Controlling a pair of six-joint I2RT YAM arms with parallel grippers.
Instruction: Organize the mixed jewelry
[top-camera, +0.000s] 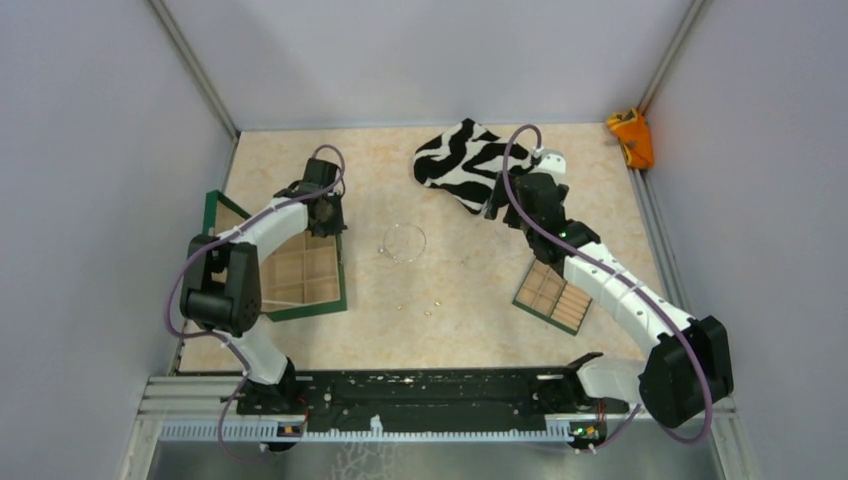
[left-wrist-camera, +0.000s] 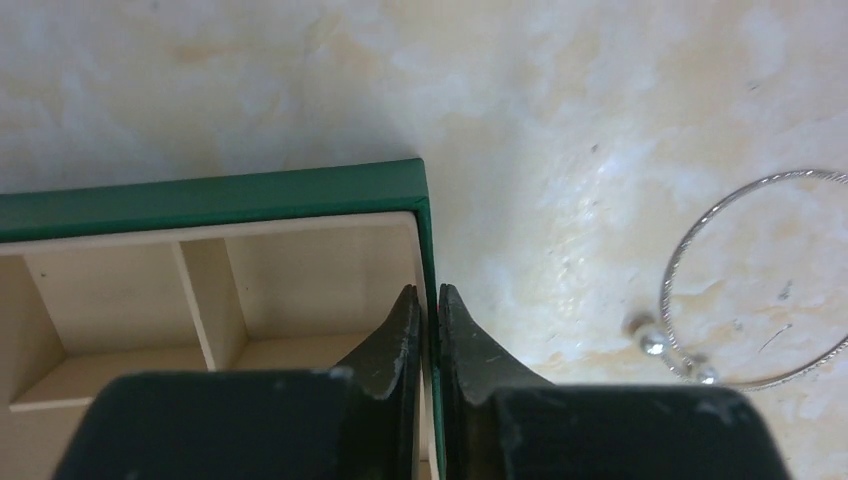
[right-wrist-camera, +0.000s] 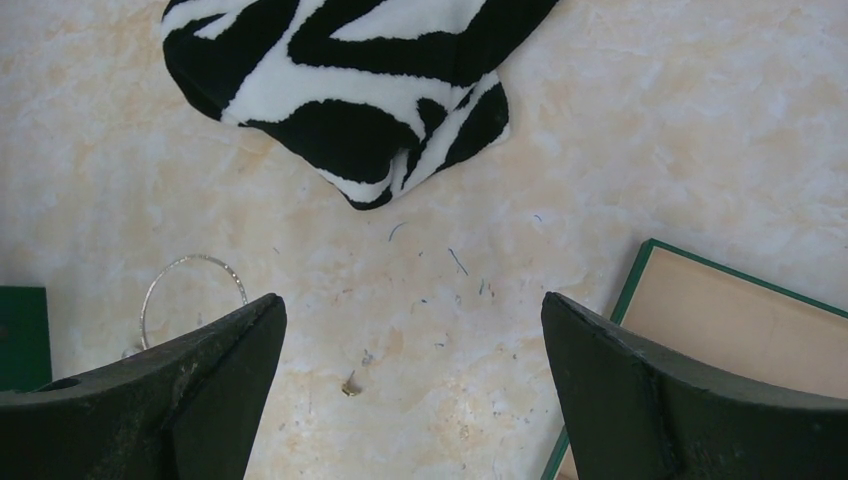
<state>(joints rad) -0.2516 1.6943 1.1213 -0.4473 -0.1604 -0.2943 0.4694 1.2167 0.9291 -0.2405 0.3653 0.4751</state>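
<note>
One dark green box with tan wooden compartments (top-camera: 312, 309) lies at the left of the beige marbled tabletop (top-camera: 470, 290). A smaller green-edged wooden divider tray (top-camera: 553, 297) lies askew at the right. A black-and-white zebra-striped cloth (top-camera: 462, 160) lies crumpled at the far side. A small orange object (top-camera: 631, 135) occupies the far right corner.

Your top view is bright and evenly lit from overhead; the arms drop only faint, soft shadows on the table (top-camera: 470, 290). In your left wrist view, the left gripper (left-wrist-camera: 428, 300) is a dark, blurred mass at 6 o'clock, the green box (left-wrist-camera: 200, 195) lies towards 9, and the hoop (left-wrist-camera: 652, 345) glints at 3. Your right wrist view is sharp, with the right gripper (right-wrist-camera: 412, 300) dark at 7 and 5.
</note>
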